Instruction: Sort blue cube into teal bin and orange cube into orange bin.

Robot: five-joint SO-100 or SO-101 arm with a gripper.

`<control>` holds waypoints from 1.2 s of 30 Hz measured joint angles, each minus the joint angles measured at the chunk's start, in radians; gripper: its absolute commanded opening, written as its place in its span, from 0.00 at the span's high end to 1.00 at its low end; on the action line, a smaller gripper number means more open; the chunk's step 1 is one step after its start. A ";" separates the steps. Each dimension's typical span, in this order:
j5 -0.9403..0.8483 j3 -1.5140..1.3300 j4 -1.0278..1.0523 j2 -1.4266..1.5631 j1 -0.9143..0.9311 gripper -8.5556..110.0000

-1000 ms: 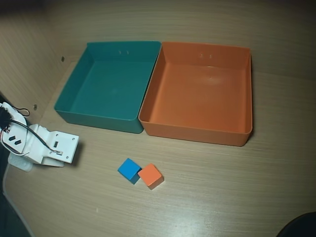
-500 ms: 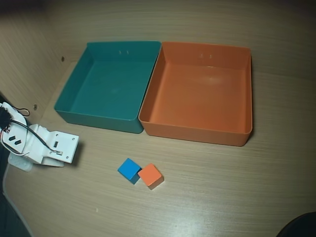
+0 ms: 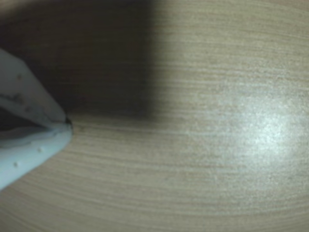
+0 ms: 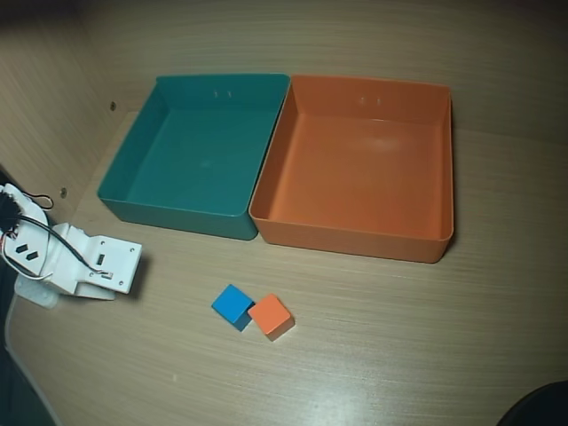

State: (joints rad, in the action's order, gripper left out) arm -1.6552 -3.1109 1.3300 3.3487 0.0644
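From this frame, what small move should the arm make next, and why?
Probably swing toward the blue cube and open the gripper, which the wrist view shows closed over bare table. Both cubes lie outside the bins, blue touching the orange cube, so approach from blue's free side.

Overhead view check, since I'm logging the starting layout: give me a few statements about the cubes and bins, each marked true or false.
1. The blue cube touches the orange cube. True.
2. The teal bin holds a cube. False: both bins are empty.
3. The orange bin sits right of the teal bin. True.
4. The tool grips the blue cube. False: it is shut on nothing in the wrist view, and both cubes lie on the table.
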 measured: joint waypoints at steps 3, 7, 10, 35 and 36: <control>0.000 0.000 0.000 0.000 0.000 0.94; 0.000 0.000 0.000 0.000 0.000 0.94; -0.011 0.000 -0.002 0.000 0.000 0.94; -0.029 0.756 0.017 -0.785 0.014 0.64; -0.029 0.810 0.017 -0.842 0.014 0.64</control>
State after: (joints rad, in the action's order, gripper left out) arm -1.6843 -2.3010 1.3468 2.5065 0.0782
